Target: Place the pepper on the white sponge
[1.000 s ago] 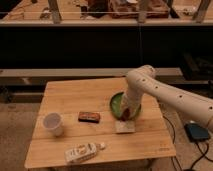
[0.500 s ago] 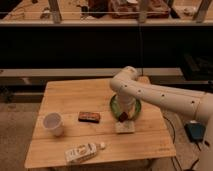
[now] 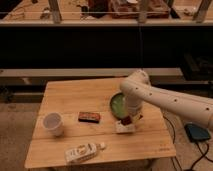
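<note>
- At the right side of the table (image 3: 65, 95), the arm (image 3: 165, 97) is reaching in from the right and pointing its gripper (image 3: 131, 119) down, right over the sponge (image 3: 125, 129).
- The pepper (image 3: 126, 121) is showing as a small reddish shape at the gripper's tip, over the sponge's middle. It is not clear whether it is resting on the pad or hanging just above it.
- The gripper is closed, but whether it is pinching the pepper cannot be told from this view.
- The plate (image 3: 117, 104) is lying just behind the sponge, partly hidden by the arm. The block (image 3: 89, 117) is sitting to the left, the cup (image 3: 52, 123) farther left, and a packet (image 3: 82, 152) near the front edge.
- The placing step seems to be going on, and to be nearing its end.
- The next move is likely calling for a release once the pepper is seated on the pad. After that comes a straight lift, so nothing is dragged off toward the plate.
</note>
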Tool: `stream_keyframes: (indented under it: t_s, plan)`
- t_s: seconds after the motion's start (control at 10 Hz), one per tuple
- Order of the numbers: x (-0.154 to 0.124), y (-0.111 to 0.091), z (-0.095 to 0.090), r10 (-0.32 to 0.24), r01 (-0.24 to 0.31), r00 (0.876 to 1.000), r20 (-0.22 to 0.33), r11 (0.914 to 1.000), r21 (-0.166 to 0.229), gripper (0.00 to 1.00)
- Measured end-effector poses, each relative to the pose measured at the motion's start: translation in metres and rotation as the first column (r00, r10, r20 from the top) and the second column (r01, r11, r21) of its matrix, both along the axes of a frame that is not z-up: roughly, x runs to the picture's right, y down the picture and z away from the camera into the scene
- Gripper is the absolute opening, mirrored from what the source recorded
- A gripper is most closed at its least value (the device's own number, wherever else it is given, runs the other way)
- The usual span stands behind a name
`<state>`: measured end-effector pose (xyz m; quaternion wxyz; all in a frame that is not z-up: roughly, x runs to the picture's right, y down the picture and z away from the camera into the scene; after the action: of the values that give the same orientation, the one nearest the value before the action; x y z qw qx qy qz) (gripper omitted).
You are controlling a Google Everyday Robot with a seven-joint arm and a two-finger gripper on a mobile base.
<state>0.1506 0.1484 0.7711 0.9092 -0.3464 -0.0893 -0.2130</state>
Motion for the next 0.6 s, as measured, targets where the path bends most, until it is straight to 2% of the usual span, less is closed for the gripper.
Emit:
stream_keyframes:
  t_s: [0.2, 0.4, 0.5, 0.6]
  plan:
    - [-0.006, 0.001, 0.000, 0.012, -0.012, 1.000, 0.027, 0.9998, 0.015, 0.00]
    - [-0.019, 0.004, 0.003, 0.004, -0.005, 1.000, 0.006, 0.9992, 0.039, 0.00]
    - [-0.022, 0.006, 0.004, 0.018, -0.017, 1.000, -0.008, 0.9988, 0.046, 0.00]
    - [-0.024, 0.008, 0.006, 0.060, -0.059, 0.998, -0.026, 0.9964, 0.062, 0.00]
